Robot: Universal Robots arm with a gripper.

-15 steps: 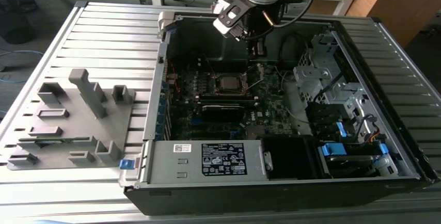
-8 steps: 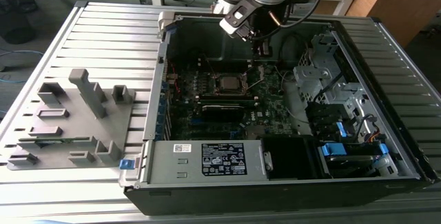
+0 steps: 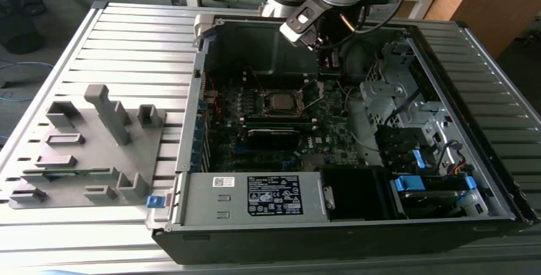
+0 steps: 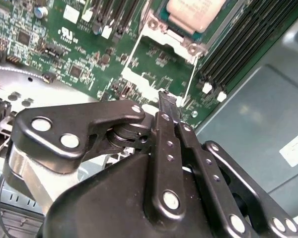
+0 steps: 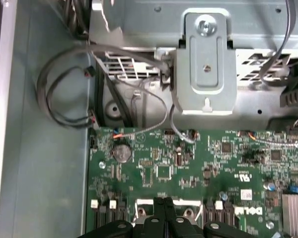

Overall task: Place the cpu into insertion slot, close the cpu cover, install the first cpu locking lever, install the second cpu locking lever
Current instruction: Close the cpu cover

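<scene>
My claw [image 4: 167,102] is pinched together, empty, hovering over the board [image 5: 159,171] near the cpu [image 4: 196,11]. Cpu lies flat mid-board w/ cover [image 4: 161,29] framing it, inside the open PC case [image 3: 338,240] on the bench [image 3: 127,40]

The cpu [image 3: 279,102] lies on the motherboard [image 3: 227,147] inside the case [image 3: 338,243].

Pincer [image 4: 168,103] tips pressed together over green motherboard [image 4: 89,54]; silver cpu [image 4: 196,12] near.

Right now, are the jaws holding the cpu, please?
No, the jaws meet empty in the second wrist view, while the cpu sits apart on the motherboard.
</scene>
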